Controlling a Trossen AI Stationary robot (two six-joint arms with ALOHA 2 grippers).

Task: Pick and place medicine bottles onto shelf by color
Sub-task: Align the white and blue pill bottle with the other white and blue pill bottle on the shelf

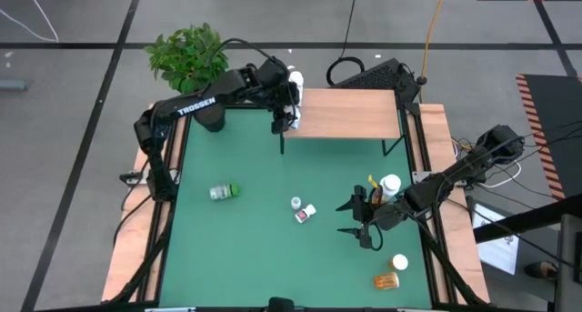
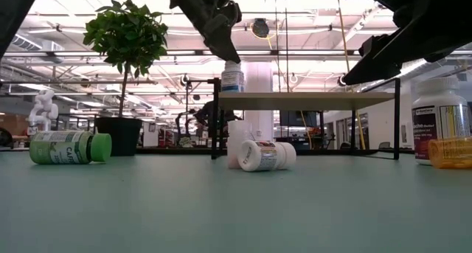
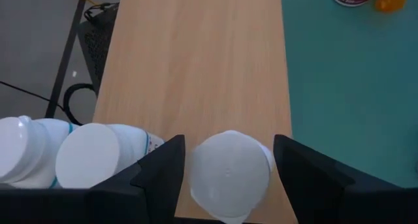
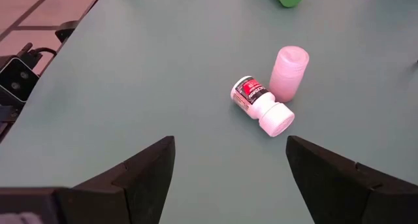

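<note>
left gripper [image 3: 225,168]: is being held over the shelf's left end, fingers straddling a white bottle [image 3: 228,175] with a thin gap showing on each side, so it's looking parted and loosening rather than clamped

white bottle: is standing upright on the board right at the edge, round smooth cap facing up; probably being dropped off here to join the other whites

white group: two more white bottles [image 3: 98,162] are being kept just beside it at that same end, so the color sorting is looking under way on that side

shelf [image 1: 350,112]: flat pale wood-grain board on thin black legs, most of it being left bare for the other colors, at a guess

right gripper [image 1: 359,223]: is being hovered over the green mat [image 1: 245,248] with fingers spread wide and nothing between them, pointed toward the middle pair

middle pair: a small white-capped bottle with a red label [image 4: 261,106] is lying on its side, touching a pale capless-looking one [image 4: 289,72]; likely next up

green-capped bottle [image 1: 223,192]: is lying on its side, well apart on the left of the mat

amber bottle [image 1: 386,280]: translucent orange, tipped over near the front right, a white cap [image 1: 399,261] near it

tall white bottle [image 1: 389,186]: is being left upright just beside the right arm
</note>
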